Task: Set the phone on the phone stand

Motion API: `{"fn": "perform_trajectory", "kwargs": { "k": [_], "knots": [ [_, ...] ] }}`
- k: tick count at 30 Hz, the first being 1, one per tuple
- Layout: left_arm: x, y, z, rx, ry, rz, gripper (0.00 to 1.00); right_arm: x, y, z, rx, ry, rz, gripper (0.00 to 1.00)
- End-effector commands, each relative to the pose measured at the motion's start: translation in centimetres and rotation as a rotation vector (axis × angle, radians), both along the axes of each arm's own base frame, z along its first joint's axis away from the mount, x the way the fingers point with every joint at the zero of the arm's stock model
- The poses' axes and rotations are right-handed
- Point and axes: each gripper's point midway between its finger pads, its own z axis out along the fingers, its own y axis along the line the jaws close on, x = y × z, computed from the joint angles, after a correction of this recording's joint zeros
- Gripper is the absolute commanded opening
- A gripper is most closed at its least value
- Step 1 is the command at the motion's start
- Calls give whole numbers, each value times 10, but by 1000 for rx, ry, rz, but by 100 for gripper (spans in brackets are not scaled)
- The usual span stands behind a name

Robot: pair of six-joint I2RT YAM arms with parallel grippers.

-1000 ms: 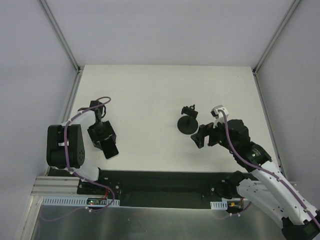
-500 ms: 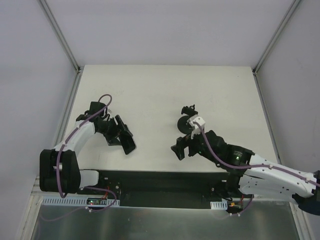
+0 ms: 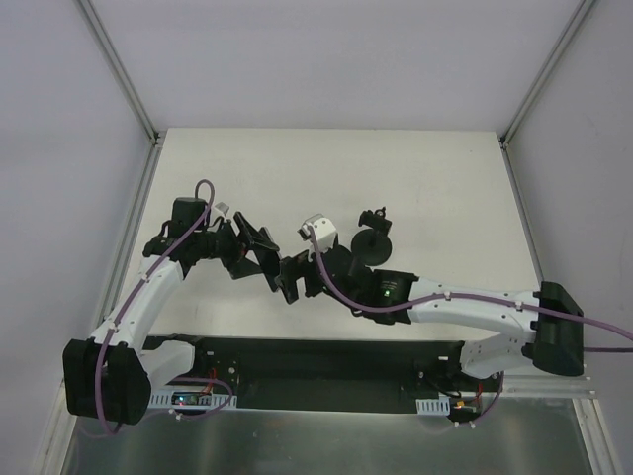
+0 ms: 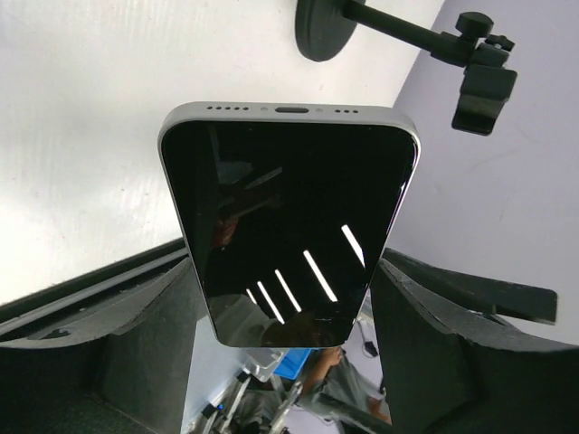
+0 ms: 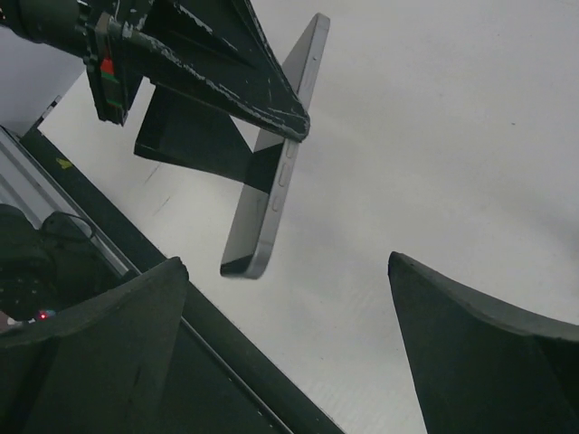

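Two grippers are being shown close together over the near middle of the table (image 3: 297, 168), in what is judged to be a handover. The phone (image 4: 289, 226) is being held off the surface by the left gripper (image 3: 249, 249). It is being clamped across its width near the middle, with the port end projecting free. The right gripper (image 3: 295, 277) is being held spread wide, its jaws facing the opposite end and not touching it.

For a sound transfer, the right jaws should be closed on the half they face, clear of the left fingers (image 5: 226, 81). The left grip should be released only once that hold is firm, since the glossy face is judged slippery.

The phone stand (image 3: 373, 245) is standing upright at about 2 o'clock of the grippers, near but apart, with its bracket (image 4: 479, 86) empty. Open surface is being left toward 12 o'clock. The black rail (image 3: 326, 354) at 6 o'clock and the stand's post are the edges to be avoided.
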Motion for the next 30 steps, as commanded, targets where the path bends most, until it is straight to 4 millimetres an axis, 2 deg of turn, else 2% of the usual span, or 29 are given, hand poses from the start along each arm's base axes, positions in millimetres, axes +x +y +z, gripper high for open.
{"fn": "perform_trajectory", "kwargs": {
  "k": [1, 4, 7, 8, 13, 14, 16, 17, 18, 19, 20, 21, 22, 24, 25, 26, 27, 30],
  "knots": [
    [1, -14, 35, -116, -25, -2, 0, 8, 40, 25, 172, 39, -39, 93],
    [1, -17, 38, -134, -18, 11, 0, 8, 53, 17, 173, 49, -44, 86],
    [0, -18, 39, -153, -4, 30, 0, 14, 54, 13, 172, 45, -83, 79],
    [0, -18, 41, -158, -13, 32, 0, 15, 55, 12, 175, 44, -84, 69],
    [0, -21, 46, -170, -14, 44, 0, 13, 60, 13, 200, 42, -70, 44],
    [0, -22, 45, -171, -13, 42, 0, 14, 59, 15, 204, 38, -70, 34],
    [-2, -24, 45, -172, -14, 36, 0, 14, 58, 17, 207, 20, -66, 26],
    [-4, -25, 42, -172, -6, 35, 0, 15, 57, 19, 207, 12, -64, 17],
    [-3, -25, 42, -177, -8, 36, 0, 14, 56, 18, 201, 6, -60, 13],
    [-5, -25, 41, -178, -13, 31, 6, 14, 54, 21, 198, -8, -55, 8],
    [-6, -26, 41, -181, -20, 19, 20, 15, 52, 21, 194, -16, -55, 1],
    [-6, -26, 41, -168, -58, -2, 33, 16, 47, 19, 177, -22, -58, 1],
    [-6, -26, 46, -161, -97, -21, 55, 16, 41, 27, 182, -36, -58, 1],
    [-9, -26, 49, -138, -191, -82, 81, 17, 25, 25, 122, -56, -33, 1],
    [-12, -25, 53, -130, -232, -99, 99, 16, 12, 33, 113, -78, -17, 1],
    [-14, -24, 54, -121, -261, -116, 99, 15, 2, 34, 98, -81, -7, 1],
    [-16, -23, 54, -100, -317, -147, 99, 17, -13, 26, 60, -57, 9, 1],
    [-26, -23, 56, -72, -421, -228, 99, 6, -62, 39, 56, -33, 102, 1]
  ]
}}
